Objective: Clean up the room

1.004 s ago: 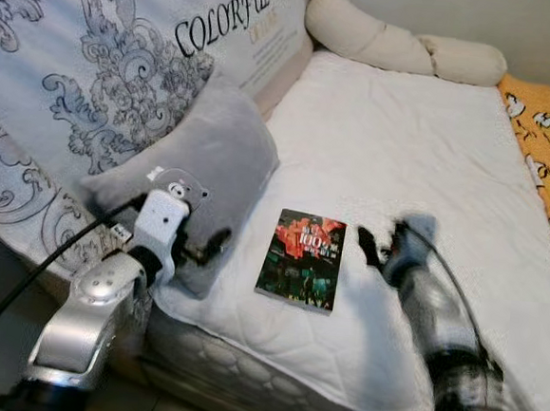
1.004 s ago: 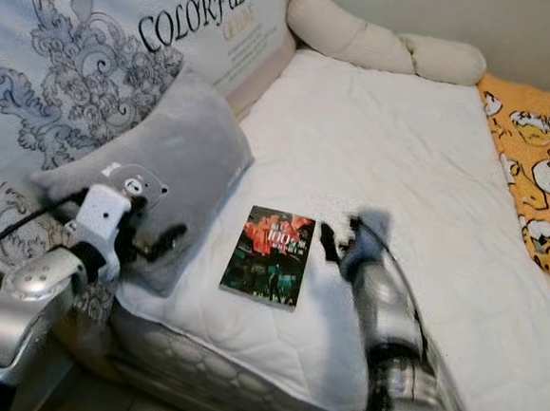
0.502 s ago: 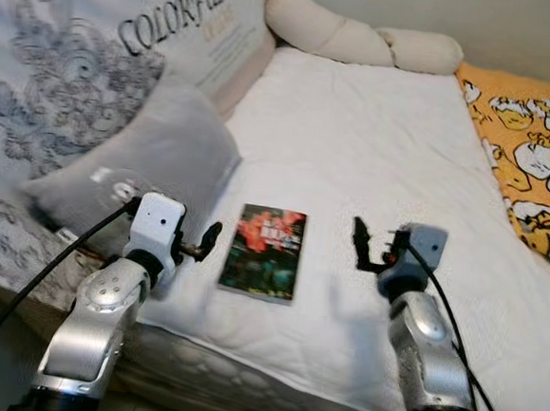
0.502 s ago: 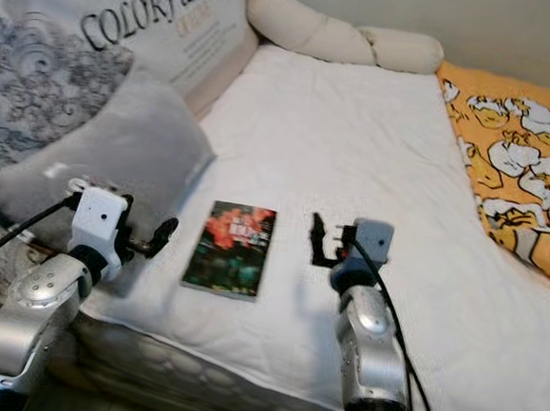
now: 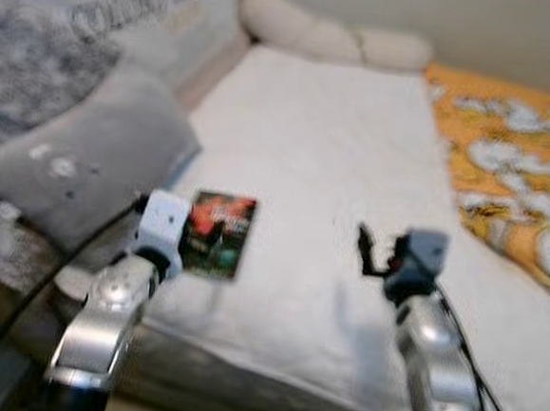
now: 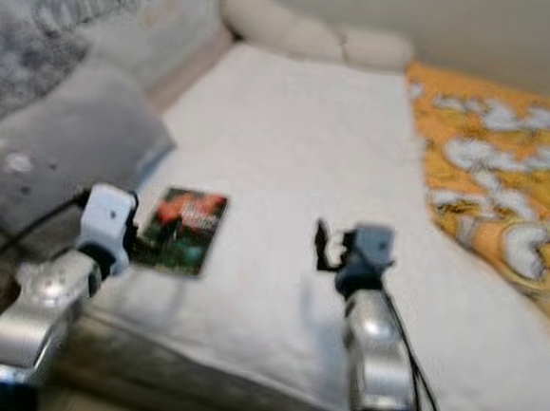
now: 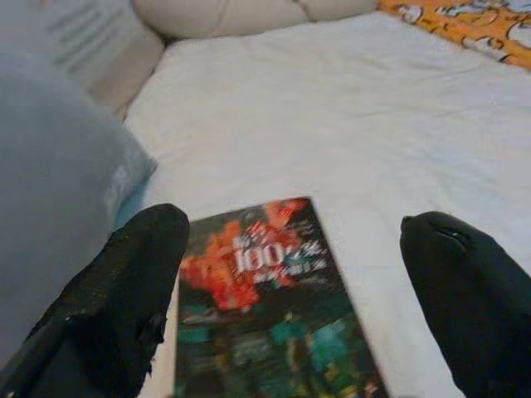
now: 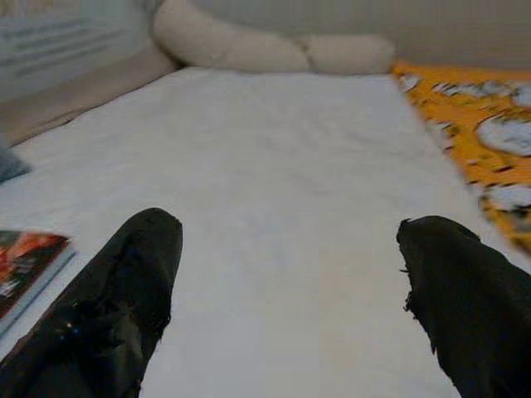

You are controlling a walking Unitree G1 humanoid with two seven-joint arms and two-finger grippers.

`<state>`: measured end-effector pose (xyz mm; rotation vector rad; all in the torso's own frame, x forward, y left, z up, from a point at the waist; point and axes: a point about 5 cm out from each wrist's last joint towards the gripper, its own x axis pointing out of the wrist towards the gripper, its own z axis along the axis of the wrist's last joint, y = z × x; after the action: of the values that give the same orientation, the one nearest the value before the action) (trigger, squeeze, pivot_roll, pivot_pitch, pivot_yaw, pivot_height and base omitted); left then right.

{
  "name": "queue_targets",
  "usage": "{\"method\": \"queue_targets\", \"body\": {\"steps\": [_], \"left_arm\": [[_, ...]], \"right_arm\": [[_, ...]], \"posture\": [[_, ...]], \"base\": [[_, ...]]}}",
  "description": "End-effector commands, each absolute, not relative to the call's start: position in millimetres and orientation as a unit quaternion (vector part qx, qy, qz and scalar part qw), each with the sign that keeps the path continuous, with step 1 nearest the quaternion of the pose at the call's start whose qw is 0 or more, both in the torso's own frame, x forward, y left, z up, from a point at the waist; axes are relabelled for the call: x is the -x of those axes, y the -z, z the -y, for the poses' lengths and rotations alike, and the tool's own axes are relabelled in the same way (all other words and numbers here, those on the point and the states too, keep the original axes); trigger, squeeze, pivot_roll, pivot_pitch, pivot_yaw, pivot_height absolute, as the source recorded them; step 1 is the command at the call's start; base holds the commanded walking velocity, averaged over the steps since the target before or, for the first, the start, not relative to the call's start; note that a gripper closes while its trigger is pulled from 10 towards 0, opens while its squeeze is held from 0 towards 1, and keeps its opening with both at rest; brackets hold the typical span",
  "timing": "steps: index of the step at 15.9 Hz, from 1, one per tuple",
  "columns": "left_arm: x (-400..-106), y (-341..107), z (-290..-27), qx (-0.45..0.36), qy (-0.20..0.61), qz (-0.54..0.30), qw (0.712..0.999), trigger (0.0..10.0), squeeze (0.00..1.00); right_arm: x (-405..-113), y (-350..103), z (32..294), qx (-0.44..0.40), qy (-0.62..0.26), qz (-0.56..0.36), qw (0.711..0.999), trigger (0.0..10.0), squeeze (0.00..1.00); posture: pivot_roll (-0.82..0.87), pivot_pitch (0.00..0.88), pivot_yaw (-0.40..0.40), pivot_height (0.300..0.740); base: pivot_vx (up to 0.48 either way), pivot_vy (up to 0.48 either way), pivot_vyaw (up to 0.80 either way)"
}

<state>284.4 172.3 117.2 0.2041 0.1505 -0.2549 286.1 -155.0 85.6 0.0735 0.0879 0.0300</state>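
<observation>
Fingers (image 7: 133, 282) apart over book (image 7: 274, 332); L gripper (image 7: 290, 298)

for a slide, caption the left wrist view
Left gripper open over the book on the white bed.

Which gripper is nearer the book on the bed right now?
Left. The left gripper is open in the air near the book, its fingers framing the cover. The right gripper, also open, hovers over bare white mattress, well off to the book's right.
</observation>
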Motion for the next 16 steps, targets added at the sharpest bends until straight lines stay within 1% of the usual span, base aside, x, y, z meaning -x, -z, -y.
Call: {"method": "queue_targets", "body": {"steps": [1, 16], "left_arm": [[-285.5, -116.1, -176.1, -0.106, 0.117, -0.076, 0.985, 10.0, 0.76], [-288.3, -113.5, -180.1, -0.126, 0.11, -0.078, 0.983, 10.0, 0.76]], "right_arm": [[-288.6, -88.3, 150.1, -0.037, -0.023, -0.044, 0.998, 10.0, 1.0], [-291.9, -79.8, 152.5, -0.028, -0.003, -0.085, 0.996, 10.0, 1.0]], "posture": [[0.0, 0.0, -0.028, 0.74], [0.0, 0.0, -0.024, 0.74]], "base": [[0.0, -0.386, 0.0], [0.0, -0.378, 0.0]]}}
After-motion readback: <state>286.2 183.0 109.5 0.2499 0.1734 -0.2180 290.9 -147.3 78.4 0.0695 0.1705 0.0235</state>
